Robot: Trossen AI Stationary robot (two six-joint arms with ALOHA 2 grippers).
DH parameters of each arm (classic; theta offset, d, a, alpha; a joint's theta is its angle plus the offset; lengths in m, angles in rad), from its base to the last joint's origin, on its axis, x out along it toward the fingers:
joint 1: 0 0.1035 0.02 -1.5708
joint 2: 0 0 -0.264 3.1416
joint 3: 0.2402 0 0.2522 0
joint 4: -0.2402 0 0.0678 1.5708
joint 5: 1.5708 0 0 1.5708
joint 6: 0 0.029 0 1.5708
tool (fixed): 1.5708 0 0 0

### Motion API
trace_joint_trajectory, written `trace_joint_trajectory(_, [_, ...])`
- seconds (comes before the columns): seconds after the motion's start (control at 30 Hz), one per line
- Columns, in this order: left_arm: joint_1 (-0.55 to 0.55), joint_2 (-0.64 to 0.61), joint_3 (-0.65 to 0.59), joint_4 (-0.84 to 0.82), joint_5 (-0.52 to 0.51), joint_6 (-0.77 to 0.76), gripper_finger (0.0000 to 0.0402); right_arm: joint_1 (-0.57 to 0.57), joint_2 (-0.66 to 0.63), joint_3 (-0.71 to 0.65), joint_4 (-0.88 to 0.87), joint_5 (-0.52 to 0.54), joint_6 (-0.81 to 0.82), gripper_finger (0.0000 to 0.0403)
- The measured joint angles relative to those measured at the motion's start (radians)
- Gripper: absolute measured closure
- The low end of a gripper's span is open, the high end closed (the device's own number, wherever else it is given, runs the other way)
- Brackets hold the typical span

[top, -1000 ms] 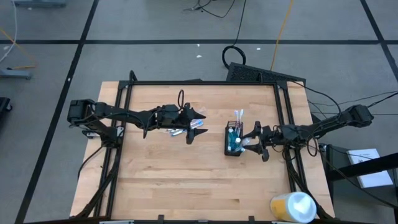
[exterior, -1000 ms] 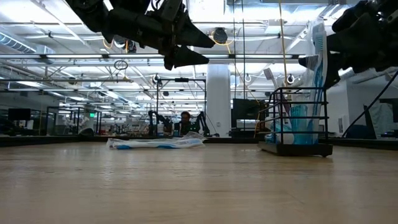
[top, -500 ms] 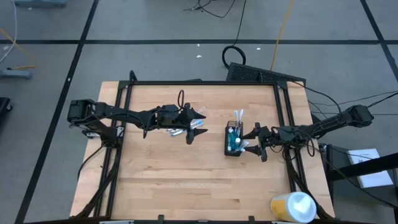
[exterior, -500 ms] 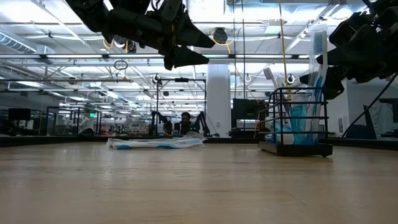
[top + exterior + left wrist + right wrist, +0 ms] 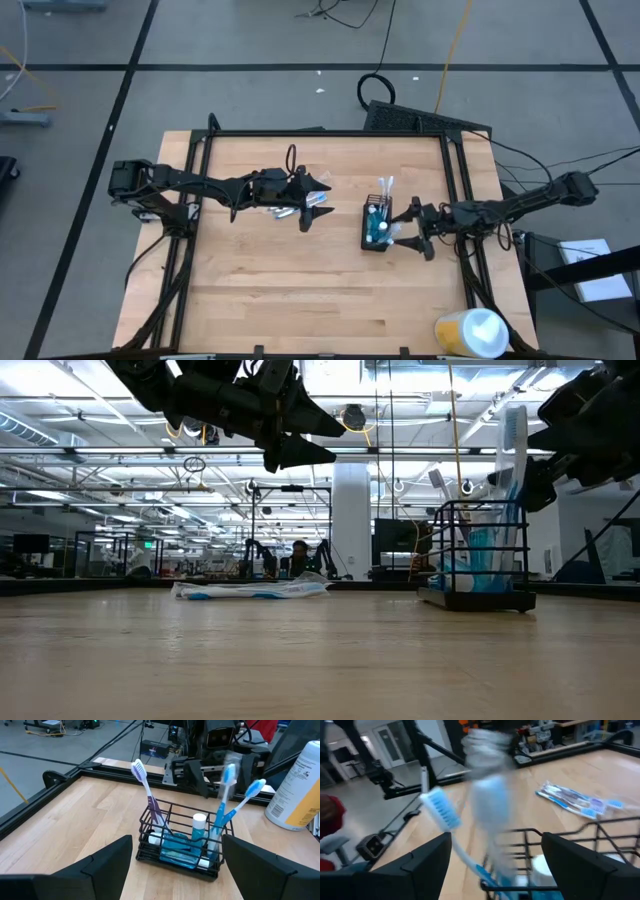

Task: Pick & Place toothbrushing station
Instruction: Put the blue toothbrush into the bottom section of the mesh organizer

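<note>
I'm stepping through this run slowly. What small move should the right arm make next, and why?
Probably back the right gripper away from the wire cup: its jaws stand open beside the cup, with toothbrushes standing inside. More wrapped brushes lie under the open left gripper.

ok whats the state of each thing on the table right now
wire cup: upright, holding brushes and a tube
toothbrushes in cup: standing, heads up
loose toothbrushes: lying flat on the table
left pincer: open, empty, above the loose toothbrushes
right pincer: open, beside the cup
</note>
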Motion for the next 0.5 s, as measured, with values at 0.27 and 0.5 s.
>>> trace_joint_trajectory(0.27, [0.000, 0.000, 0.000, 0.000, 0.000, 0.000, 0.0092, 0.000, -0.119, 0.000, -0.144, 0.006, -0.004, 0.0100])
trace_joint_trajectory(0.5, [0.000, 0.000, 0.000, 0.000, 0.000, 0.000, 0.0091, 0.000, -0.192, 0.001, -0.253, 0.012, -0.019, 0.0105])
